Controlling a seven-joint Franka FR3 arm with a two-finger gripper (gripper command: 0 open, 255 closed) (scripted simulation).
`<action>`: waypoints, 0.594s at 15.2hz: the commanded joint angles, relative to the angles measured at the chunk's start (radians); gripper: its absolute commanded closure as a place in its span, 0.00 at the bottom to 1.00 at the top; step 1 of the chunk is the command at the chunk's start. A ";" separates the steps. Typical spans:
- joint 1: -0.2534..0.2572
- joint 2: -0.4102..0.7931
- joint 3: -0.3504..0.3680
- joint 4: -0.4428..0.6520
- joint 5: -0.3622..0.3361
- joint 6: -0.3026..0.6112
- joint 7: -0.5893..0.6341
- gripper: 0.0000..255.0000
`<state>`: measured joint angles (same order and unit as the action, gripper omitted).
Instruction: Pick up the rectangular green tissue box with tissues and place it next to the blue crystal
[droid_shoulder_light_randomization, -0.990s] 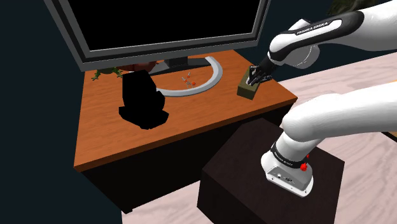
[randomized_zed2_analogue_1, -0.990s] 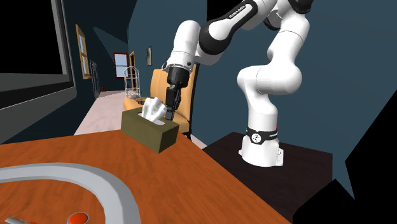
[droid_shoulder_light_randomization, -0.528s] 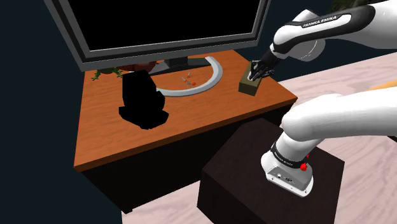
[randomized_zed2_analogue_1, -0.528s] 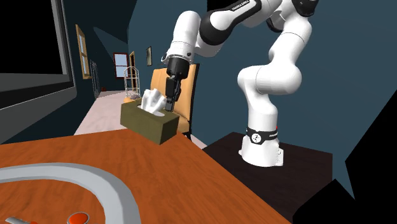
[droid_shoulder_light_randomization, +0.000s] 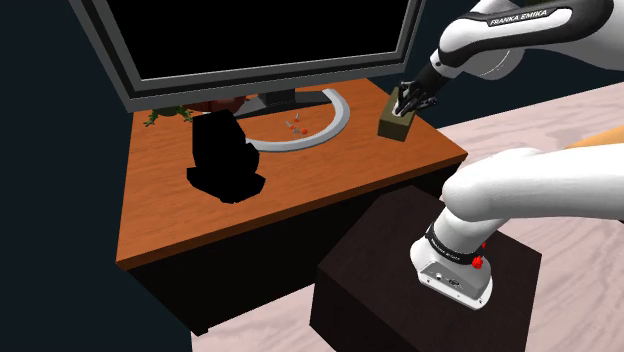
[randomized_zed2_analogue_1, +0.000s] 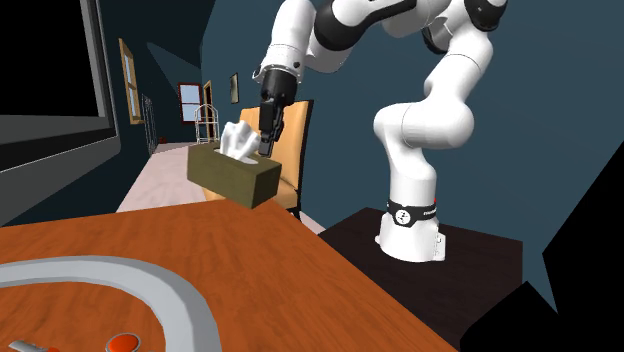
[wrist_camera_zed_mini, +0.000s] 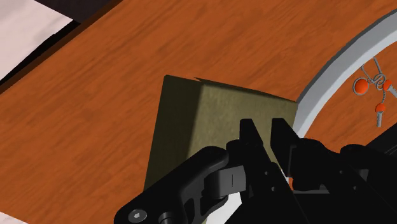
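Well, the first part looks done to me. My end effector (randomized_zed2_analogue_1: 268, 130) is pinched nearly shut on the top of the green tissue box (randomized_zed2_analogue_1: 235, 172), right by the white tissue (randomized_zed2_analogue_1: 238, 140) that sticks out. My two fingers are close together with only a thin gap, and a bit of the box's top seems to be squeezed in it.

The box hangs in the air, a little tipped, and I think it is off the brown counter (droid_shoulder_light_randomization: 200, 215) now. It is up beside one end of the grey ring (droid_shoulder_light_randomization: 335, 118), on the ring's outer side. Looking down past my fingers, I see the box (wrist_camera_zed_mini: 191, 127) with the counter under it and the grey ring just next to it.

Some small orange bits (droid_shoulder_light_randomization: 296, 127) lie inside the grey ring. A black lump (droid_shoulder_light_randomization: 225, 160) sits on the far side of the ring from the box, well apart from it. I cannot tell if that lump is the crystal.

So the picking up is done. What is left is the carrying. I need to move the box to the crystal, put it down close beside it, and let go.
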<state>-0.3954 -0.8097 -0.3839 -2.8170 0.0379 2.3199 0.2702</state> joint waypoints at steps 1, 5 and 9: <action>-0.001 -0.014 0.011 0.021 0.000 -0.035 0.012 1.00; -0.002 -0.031 0.026 0.065 0.001 -0.094 0.028 1.00; -0.002 -0.043 0.039 0.111 0.003 -0.151 0.042 1.00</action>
<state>-0.3975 -0.8500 -0.3487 -2.7165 0.0403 2.1822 0.3086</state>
